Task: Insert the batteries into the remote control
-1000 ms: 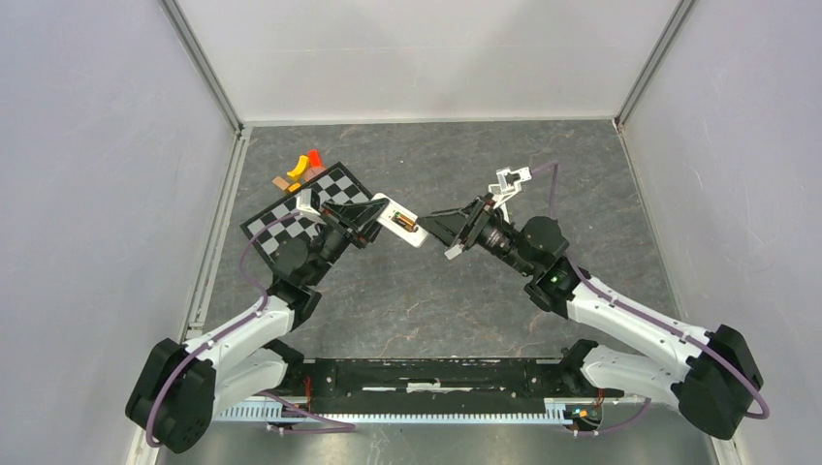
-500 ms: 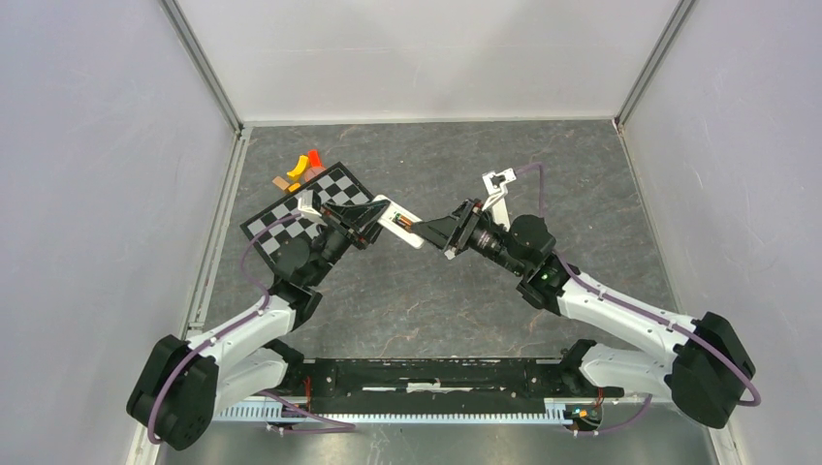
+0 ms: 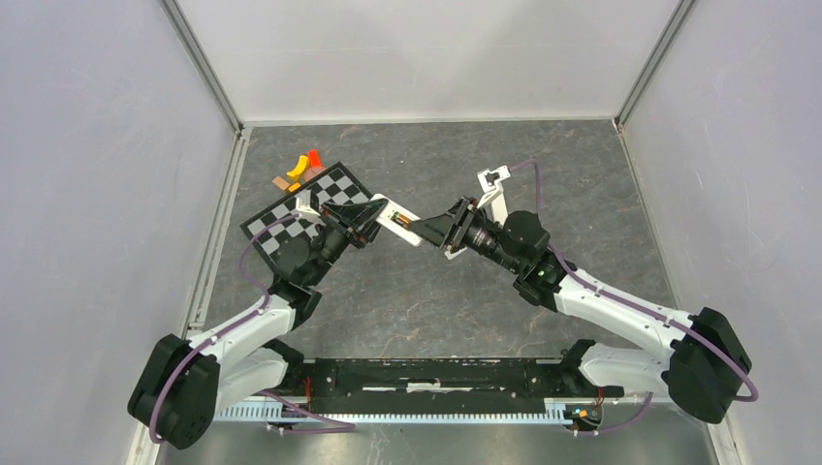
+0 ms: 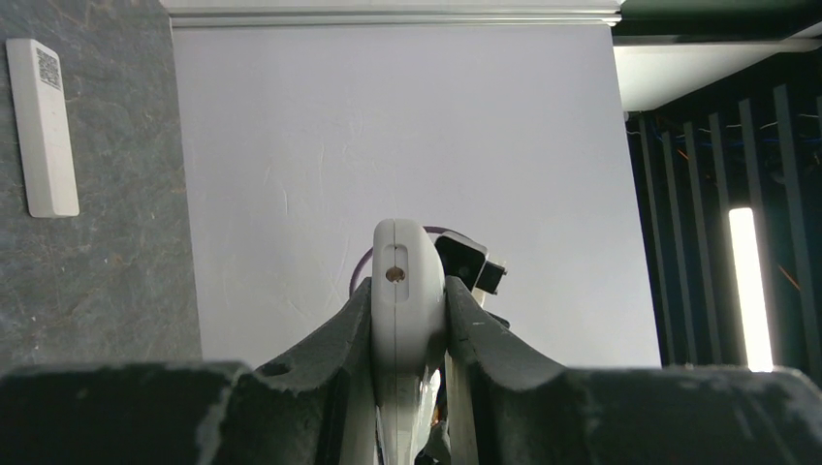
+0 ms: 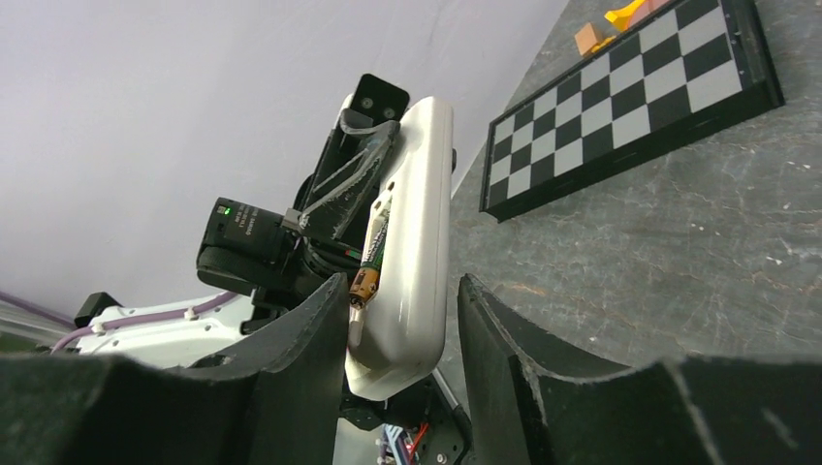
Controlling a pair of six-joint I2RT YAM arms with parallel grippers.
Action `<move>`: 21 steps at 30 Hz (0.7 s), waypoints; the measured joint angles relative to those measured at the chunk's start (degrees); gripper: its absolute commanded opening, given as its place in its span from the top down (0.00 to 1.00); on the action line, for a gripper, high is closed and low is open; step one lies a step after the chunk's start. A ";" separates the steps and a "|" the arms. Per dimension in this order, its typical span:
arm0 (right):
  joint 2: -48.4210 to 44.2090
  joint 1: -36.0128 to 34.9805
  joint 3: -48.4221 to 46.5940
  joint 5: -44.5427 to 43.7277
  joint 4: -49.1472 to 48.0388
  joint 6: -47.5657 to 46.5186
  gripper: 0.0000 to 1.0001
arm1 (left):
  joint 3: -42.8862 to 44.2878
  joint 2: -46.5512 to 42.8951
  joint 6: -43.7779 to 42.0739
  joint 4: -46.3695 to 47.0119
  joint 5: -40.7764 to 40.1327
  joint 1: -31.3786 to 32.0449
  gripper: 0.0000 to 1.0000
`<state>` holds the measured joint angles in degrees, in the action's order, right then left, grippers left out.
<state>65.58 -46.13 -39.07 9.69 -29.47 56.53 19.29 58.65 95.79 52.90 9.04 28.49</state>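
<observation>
Top: left claw (image 3: 376, 211) clamped on slim white rectangular plastic remote control (image 3: 411, 235), held up off the grey stone-look worktop (image 3: 436, 300), with right claw (image 3: 426, 232) at its free end. Left wrist: remote control edge-on, pinched between both fingers. Right wrist: jaws half-wide, straddling the remote control's end, slight gap on one side – dark gold-banded cylindrical battery (image 5: 371, 254) sits in the open compartment.
</observation>
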 measured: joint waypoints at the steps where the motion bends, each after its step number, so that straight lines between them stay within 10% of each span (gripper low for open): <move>1: 0.04 0.00 -0.31 -0.26 0.68 -0.22 0.52 | 0.00 0.04 -0.09 -0.04 -0.02 -0.15 0.98; 16: 4.26 -0.44 -6.32 -4.00 15.56 -11.15 0.53 | 0.39 0.81 -13.44 -3.80 2.16 -0.83 0.98; 21: 4.72 -0.70 -8.63 -5.09 21.05 -16.13 0.34 | 2.05 0.59 -21.07 -7.13 5.14 -1.55 0.98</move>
<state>70.30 -46.83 -47.70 4.60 -8.43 40.40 21.34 59.24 74.72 45.78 14.17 26.94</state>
